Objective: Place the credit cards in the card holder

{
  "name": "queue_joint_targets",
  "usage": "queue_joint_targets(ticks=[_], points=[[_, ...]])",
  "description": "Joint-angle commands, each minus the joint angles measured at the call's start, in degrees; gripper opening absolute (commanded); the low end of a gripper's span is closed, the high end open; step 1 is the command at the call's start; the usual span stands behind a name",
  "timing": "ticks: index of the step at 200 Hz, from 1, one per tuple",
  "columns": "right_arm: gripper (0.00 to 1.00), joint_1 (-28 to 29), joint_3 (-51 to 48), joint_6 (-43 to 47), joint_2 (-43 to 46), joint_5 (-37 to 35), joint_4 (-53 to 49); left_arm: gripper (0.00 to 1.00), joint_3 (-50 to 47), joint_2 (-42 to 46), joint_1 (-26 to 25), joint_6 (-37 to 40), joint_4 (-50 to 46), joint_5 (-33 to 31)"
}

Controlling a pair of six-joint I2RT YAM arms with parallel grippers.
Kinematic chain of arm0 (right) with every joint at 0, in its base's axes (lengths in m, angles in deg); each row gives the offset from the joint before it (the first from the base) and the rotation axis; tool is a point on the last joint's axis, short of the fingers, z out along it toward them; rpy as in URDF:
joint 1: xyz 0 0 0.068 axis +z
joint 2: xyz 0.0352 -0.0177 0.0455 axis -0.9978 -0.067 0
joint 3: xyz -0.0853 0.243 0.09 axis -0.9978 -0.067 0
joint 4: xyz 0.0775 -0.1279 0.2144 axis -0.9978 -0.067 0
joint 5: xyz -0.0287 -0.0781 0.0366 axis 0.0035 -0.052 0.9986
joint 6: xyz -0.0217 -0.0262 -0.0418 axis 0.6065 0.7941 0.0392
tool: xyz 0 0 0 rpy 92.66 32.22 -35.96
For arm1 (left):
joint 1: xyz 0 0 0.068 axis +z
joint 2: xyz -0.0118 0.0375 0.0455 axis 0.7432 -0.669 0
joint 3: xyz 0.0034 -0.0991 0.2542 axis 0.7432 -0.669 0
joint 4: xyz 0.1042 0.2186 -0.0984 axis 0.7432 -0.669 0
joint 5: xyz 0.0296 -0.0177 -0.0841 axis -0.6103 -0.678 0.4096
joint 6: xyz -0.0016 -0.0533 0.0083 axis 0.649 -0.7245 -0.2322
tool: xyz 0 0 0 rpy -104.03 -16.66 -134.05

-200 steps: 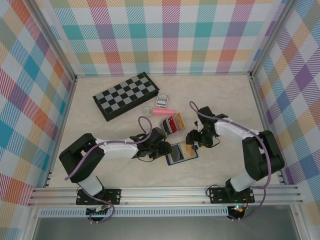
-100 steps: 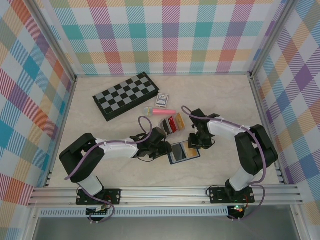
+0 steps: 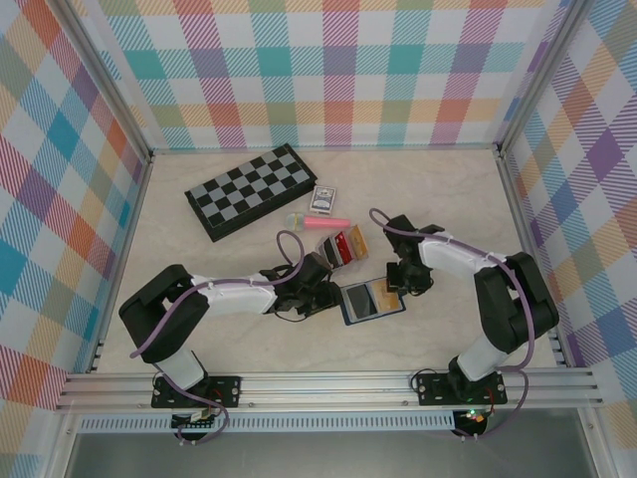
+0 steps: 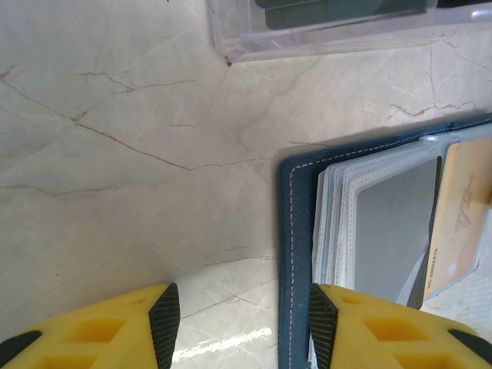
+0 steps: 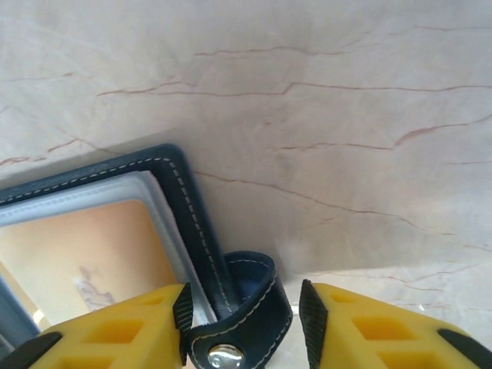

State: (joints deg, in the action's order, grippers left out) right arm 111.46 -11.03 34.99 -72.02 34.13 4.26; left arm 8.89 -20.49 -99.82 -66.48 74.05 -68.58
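Marbled table point(image 3: 448, 199): card holder point(image 3: 371, 300) lies open, long axis running between both arms; left gripper point(image 4: 242, 323), jaws parted, straddles its left edge; right gripper point(image 5: 242, 323) is closing on its snap tab point(image 5: 254, 304). Beyond, credit cards point(image 3: 345, 246) sit in clear box point(image 4: 323, 42).

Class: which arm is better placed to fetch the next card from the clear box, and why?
Probably left. The left gripper is open beside the card holder, clear box just ahead; the right gripper's jaws are closing on the snap tab.
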Motion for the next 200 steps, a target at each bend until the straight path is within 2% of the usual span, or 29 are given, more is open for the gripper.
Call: queue_joint_targets(ticks=[1, 29, 72, 112, 142, 200], points=[[0.38, -1.36, -0.54, -0.98, 1.69, -1.14, -1.89, 0.50, 1.42, -1.61, 0.20, 0.97, 0.18, 1.65], [0.29, -2.84, -1.04, -0.43, 1.54, 1.58, -0.72, 0.50, 1.55, -1.60, 0.14, 1.06, 0.18, 1.76], [0.24, -4.76, -1.92, 0.12, -0.57, 6.99, 2.20, 0.50, 2.32, -1.49, 0.22, 1.37, 0.45, 2.27], [0.15, -5.52, -3.07, 0.82, -1.15, 12.49, 4.94, 0.50, 2.91, -1.87, 0.22, 1.33, 0.59, 2.57], [0.14, -5.53, -3.53, 1.62, -1.33, 15.60, 5.29, 0.52, 1.92, -1.79, 0.95, 0.38, 1.70, 2.78], [0.15, -5.52, -4.23, 1.72, -1.56, 16.41, 5.11, 0.53, 1.77, -3.49, 1.63, -1.31, 6.67, 4.37]])
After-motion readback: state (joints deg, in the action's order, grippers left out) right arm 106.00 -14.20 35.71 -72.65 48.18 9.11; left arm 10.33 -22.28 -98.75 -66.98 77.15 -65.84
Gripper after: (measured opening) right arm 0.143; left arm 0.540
